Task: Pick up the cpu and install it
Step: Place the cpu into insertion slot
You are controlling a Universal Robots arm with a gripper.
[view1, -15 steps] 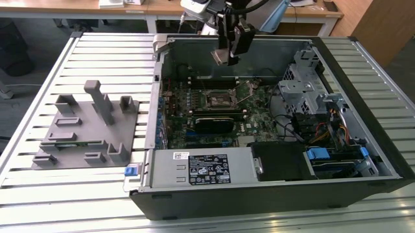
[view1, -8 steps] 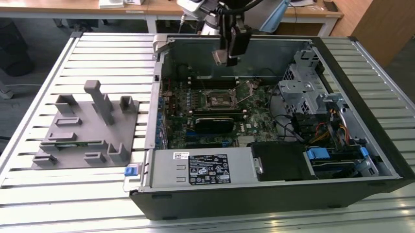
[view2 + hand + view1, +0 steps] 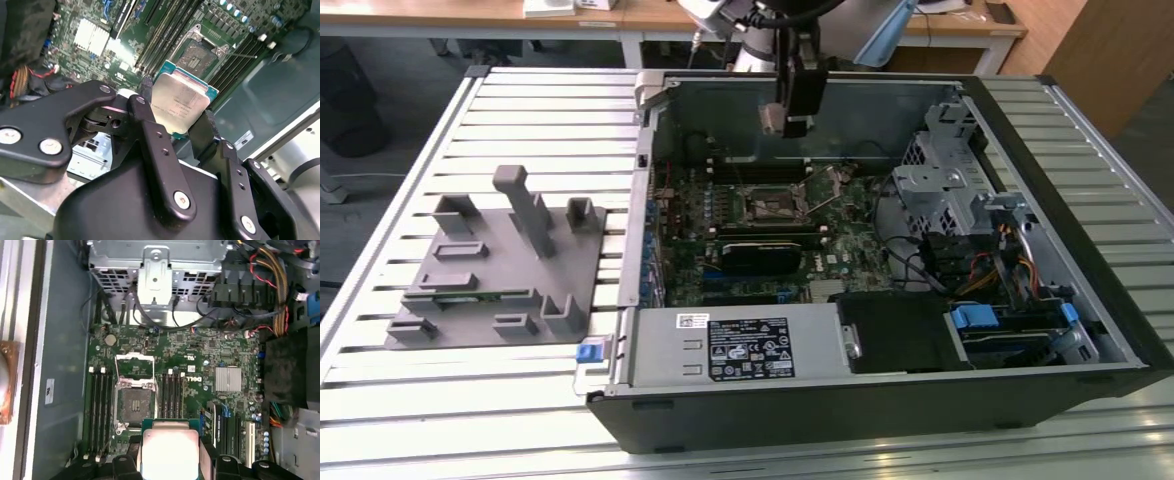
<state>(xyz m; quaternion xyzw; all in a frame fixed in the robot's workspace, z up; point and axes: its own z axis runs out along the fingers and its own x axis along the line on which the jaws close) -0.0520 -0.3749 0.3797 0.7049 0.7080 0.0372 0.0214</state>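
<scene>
Your tool [image 3: 176,107] is pinching the cpu [image 3: 182,102] by two opposite edges, with a black finger [image 3: 152,135] pressed against each side. The cpu's metal top faces the camera in both wrist views. In the second wrist view you can make out faint print on that top, but it is not legible. In the first wrist view the cpu [image 3: 170,452] glares pale and any print is lost.

The cpu is held in the air, clear of the board [image 3: 200,350] and near the socket [image 3: 134,400]. The socket stands open with its metal frame swung back, and memory slots [image 3: 171,395] run along both of its sides. A finned heatsink [image 3: 228,379] sits further along the board, with white lettering beside it. A small white sticker [image 3: 49,390] is on the case's side wall, and beyond the board is the perforated drive cage [image 3: 155,270].

From the exterior view you see the tool [image 3: 790,125] hanging over the far side of the open case [image 3: 854,420], well above the socket [image 3: 771,205]. At the near wall, the power supply carries a large black label [image 3: 747,345] with dense print. Towards the exterior view's left, a grey fixture [image 3: 500,270] lies on the slatted surface [image 3: 480,420], well apart from the case
</scene>
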